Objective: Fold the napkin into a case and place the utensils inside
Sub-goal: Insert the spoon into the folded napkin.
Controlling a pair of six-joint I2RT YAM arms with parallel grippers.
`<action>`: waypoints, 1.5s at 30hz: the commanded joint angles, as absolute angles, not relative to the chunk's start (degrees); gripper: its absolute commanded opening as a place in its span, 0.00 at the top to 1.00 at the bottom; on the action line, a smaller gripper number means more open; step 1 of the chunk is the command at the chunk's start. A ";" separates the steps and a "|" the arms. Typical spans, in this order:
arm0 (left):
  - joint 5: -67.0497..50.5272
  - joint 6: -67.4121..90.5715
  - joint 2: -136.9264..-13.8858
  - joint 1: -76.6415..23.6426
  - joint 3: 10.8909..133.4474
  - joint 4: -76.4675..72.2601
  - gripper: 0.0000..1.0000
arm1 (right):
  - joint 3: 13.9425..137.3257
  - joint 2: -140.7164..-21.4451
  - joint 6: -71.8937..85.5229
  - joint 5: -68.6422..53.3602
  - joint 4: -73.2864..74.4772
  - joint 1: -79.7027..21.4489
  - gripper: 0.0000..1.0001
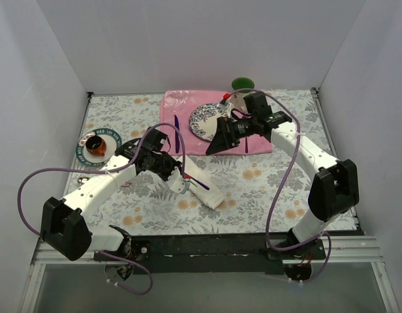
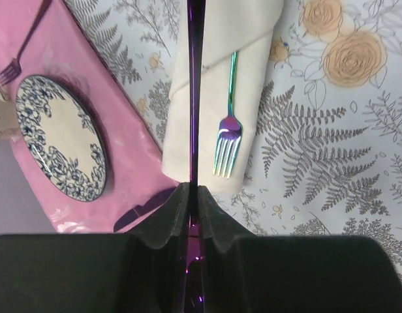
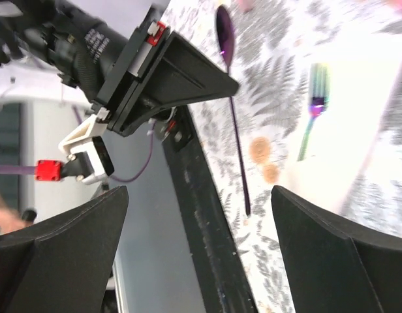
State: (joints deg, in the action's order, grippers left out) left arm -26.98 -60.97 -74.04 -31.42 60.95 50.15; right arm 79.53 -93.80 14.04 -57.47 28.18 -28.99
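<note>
The cream-white napkin (image 1: 202,190) lies folded as a narrow case (image 2: 217,72) on the floral tablecloth. An iridescent fork (image 2: 227,134) lies on it with its handle under a fold and its tines out; it also shows in the right wrist view (image 3: 312,111). My left gripper (image 1: 180,171) (image 2: 194,190) is shut on a purple spoon (image 3: 232,111), whose thin handle (image 2: 196,85) reaches over the case's left edge. My right gripper (image 1: 219,138) (image 3: 201,254) is open and empty, held above the pink placemat beside the plate.
A pink placemat (image 1: 181,104) at the back holds a blue-patterned plate (image 1: 204,120) (image 2: 61,137), a dark purple knife (image 1: 177,124) (image 2: 139,212) and a dark purple fork (image 2: 18,55). A green cup (image 1: 243,83) stands behind it. A saucer with a small cup (image 1: 96,147) sits at the left.
</note>
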 commanded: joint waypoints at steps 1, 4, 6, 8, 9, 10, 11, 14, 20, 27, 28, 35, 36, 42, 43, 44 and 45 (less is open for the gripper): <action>-27.24 -67.92 -76.45 -25.86 59.85 45.97 1.00 | 84.28 -91.15 10.20 -56.43 34.00 -23.47 0.01; -29.62 -74.96 -79.09 -21.73 60.73 45.10 1.00 | 85.34 -89.83 8.70 -55.81 35.85 -21.19 0.01; -31.45 -78.29 -79.98 -19.96 59.86 43.16 1.00 | 85.69 -89.12 7.91 -55.46 37.26 -19.96 0.01; -33.56 -84.70 -81.99 -16.97 60.64 42.71 1.00 | 85.34 -88.25 7.47 -55.02 37.44 -19.34 0.01; -34.27 -86.21 -82.70 -16.27 60.91 42.98 1.00 | 85.25 -87.98 7.21 -54.67 37.53 -18.99 0.01; -35.76 -87.96 -83.31 -15.56 61.34 42.20 1.00 | 85.17 -87.89 6.95 -54.58 37.62 -18.90 0.01; -36.21 -89.02 -84.63 -15.21 61.61 41.84 1.00 | 85.08 -87.54 6.86 -54.49 37.62 -18.72 0.01; -37.79 -94.65 -87.09 -14.42 63.19 43.50 1.00 | 84.73 -87.45 6.77 -54.49 37.62 -18.46 0.01; -37.36 -101.50 -90.96 -14.33 66.18 48.69 1.00 | 85.25 -88.15 6.77 -54.67 37.35 -17.84 0.01; -35.60 -106.17 -94.22 -13.80 67.68 50.98 1.00 | 85.43 -88.33 6.94 -55.11 37.27 -17.49 0.01; -35.42 -106.26 -94.65 -13.71 67.68 50.80 1.00 | 85.34 -88.42 6.94 -55.28 37.18 -17.40 0.01; -34.19 -107.49 -96.59 -13.80 68.38 51.15 1.00 | 84.55 -87.98 7.29 -56.07 36.65 -17.40 0.01; -34.19 -107.58 -96.94 -13.80 68.81 51.24 1.00 | 84.46 -87.98 7.29 -56.07 36.56 -17.40 0.01; -34.28 -108.90 -98.78 -13.80 70.48 51.15 1.00 | 84.11 -87.89 7.56 -56.42 36.21 -17.31 0.01; -34.63 -108.98 -98.96 -13.89 70.66 51.15 1.00 | 84.11 -87.80 7.65 -56.34 36.12 -17.31 0.01; -34.63 -108.98 -99.23 -13.89 70.75 51.07 1.00 | 84.02 -87.72 7.65 -56.42 36.12 -17.14 0.01; -34.72 -109.07 -99.40 -13.97 70.75 50.72 1.00 | 84.02 -87.63 7.65 -56.51 36.21 -17.14 0.01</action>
